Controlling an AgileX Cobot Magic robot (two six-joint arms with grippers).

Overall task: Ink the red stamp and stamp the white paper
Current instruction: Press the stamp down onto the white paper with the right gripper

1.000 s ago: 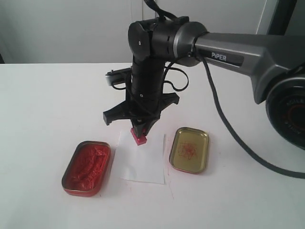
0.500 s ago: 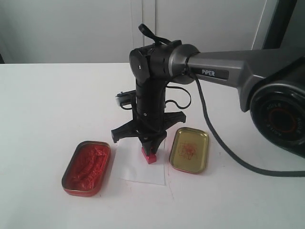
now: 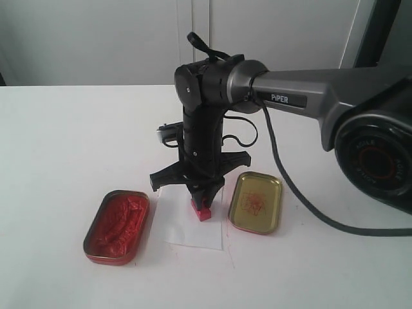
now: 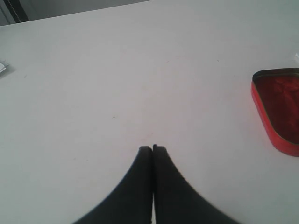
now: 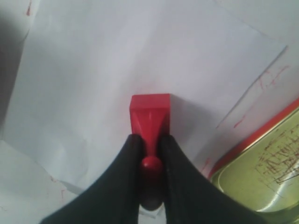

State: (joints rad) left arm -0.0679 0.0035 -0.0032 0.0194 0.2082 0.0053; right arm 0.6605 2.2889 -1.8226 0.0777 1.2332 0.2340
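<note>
Exterior view: the right gripper (image 3: 203, 196) clamps the red stamp (image 3: 202, 211) by its handle, with the base set down on the white paper (image 3: 187, 228). The ink tin (image 3: 117, 225) lies left of the paper and the gold lid (image 3: 256, 201) right of it.

Left wrist view: the left gripper (image 4: 152, 149), pinched together and empty, hangs over bare table (image 4: 117, 70). The paper is out of view.

Right wrist view: the stamp's block sits flat on the paper. The pressing looks to be underway, and lifting off remains.
</note>
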